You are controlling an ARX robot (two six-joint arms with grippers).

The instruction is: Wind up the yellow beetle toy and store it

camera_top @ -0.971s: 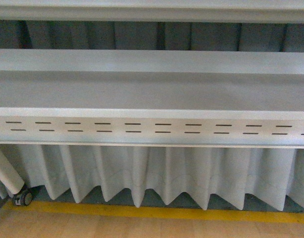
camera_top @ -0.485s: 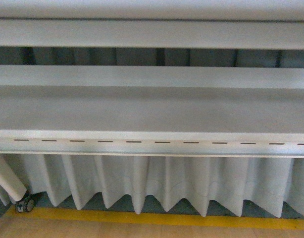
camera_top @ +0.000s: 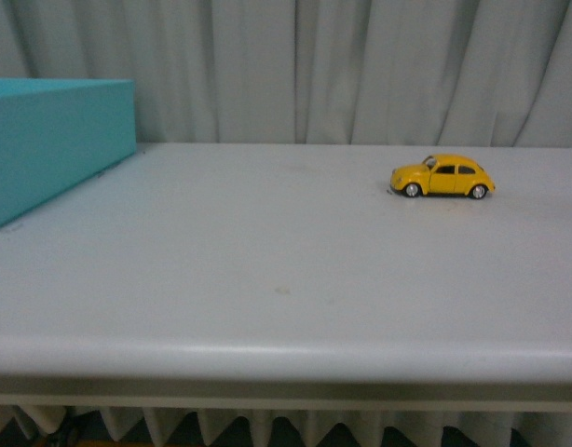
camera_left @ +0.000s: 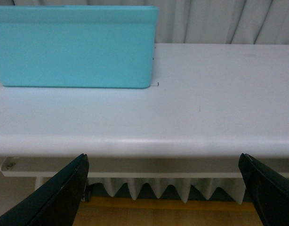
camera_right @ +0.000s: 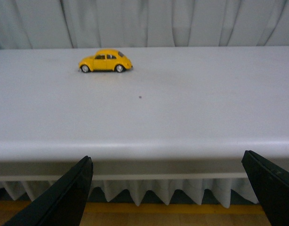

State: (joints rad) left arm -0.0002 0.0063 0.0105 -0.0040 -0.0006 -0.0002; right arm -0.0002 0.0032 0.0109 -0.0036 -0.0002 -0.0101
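Since neither gripper has anything in it and the yellow beetle toy [camera_top: 442, 177] stands on its four wheels untouched, the task looks to be at its very start, with the reach for the car as the step in hand. In the front view the toy sits in the upper right of the frame, side-on, well back on the white table [camera_top: 267, 307] and near the grey curtain [camera_top: 295, 65], well apart from the teal box [camera_top: 53, 140] in the upper left. That box is probably where the toy is to be stored, though its opening is not shown. The right gripper [camera_right: 167, 157] is spread wide, its dark fingers [camera_right: 69, 188] hanging short of the table's front edge, grasping and touching nothing, with the car ahead of it across the tabletop. The left gripper [camera_left: 162, 160] is likewise fully spread and empty, short of the same edge and facing the box's side wall. The next move, as I judge it, calls for the right arm to go forward over the edge, line its jaws across the car's narrow body and close gently, since the glossy rounded shell could slip or roll away on its wheels
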